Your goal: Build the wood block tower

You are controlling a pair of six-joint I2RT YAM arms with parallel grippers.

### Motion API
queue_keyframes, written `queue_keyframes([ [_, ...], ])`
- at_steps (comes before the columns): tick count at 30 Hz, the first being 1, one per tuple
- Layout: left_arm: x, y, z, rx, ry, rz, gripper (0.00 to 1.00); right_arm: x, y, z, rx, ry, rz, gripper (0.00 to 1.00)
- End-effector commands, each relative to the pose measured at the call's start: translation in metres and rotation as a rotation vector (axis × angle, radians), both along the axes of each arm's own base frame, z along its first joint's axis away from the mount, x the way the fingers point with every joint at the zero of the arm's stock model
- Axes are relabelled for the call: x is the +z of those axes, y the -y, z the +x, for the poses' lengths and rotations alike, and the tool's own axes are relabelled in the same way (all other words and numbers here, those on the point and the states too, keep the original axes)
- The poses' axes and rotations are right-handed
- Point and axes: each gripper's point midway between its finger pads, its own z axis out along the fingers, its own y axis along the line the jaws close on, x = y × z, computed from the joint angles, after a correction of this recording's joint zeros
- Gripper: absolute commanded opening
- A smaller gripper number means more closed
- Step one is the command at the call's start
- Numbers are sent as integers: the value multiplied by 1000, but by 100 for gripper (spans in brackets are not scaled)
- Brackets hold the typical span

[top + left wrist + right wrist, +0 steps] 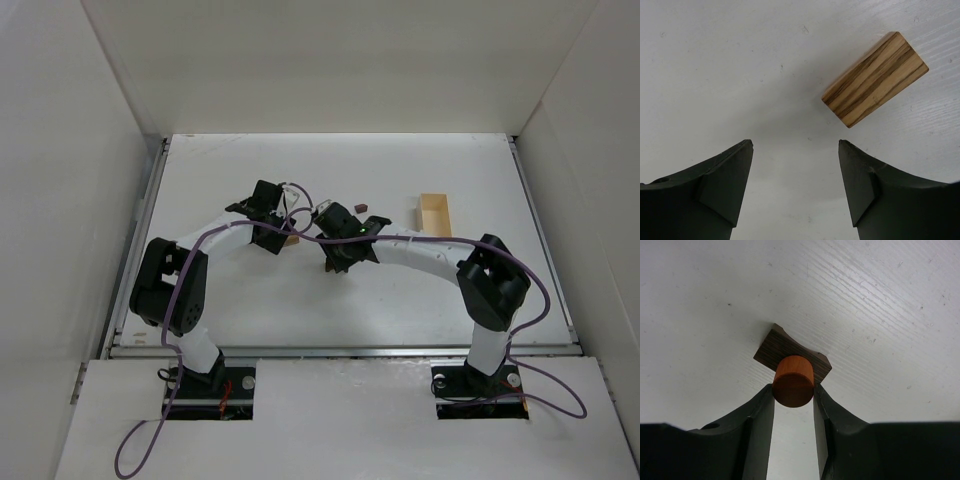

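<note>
The tower so far is the dark notched block (777,347), lying flat near the middle of the bench (250,310), with the orange cylinder (793,381) poised at its near edge. The right claw (793,387) is clamped on that cylinder, one finger on each side of its curved wall. The main risk, as I judge it, is placement. The cylinder seems to sit over the block's rim rather than its centre, and whether the two touch cannot be told, so a release here could tip it off or let it roll. Smooth turned wood between hard fingers may also twist as the claw parts, and a finger could nudge the light base. The left claw (796,150) stands apart and empty. The striped tan block (875,79) lies skewed just beyond its right finger, so a straight close would miss it or clip a corner. The base is dark, fine-grained and cut with concave notches. The cylinder is matt reddish-orange. The striped slab is rectangular with bold dark veins. A pale open box (422,214) sits toward the far right.
</note>
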Motion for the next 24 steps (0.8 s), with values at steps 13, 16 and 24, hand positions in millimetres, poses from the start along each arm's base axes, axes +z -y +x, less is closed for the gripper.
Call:
queue_keyframes([
  [13,17,1,8,13,60,-24,66,15,-12,11,10,27,45,0],
  [16,17,1,8,13,60,-24,66,11,-9,13,1,21,37,0],
  [24,14,0,5,13,51,-20,66,7,-10,12,5,9,35,0],
])
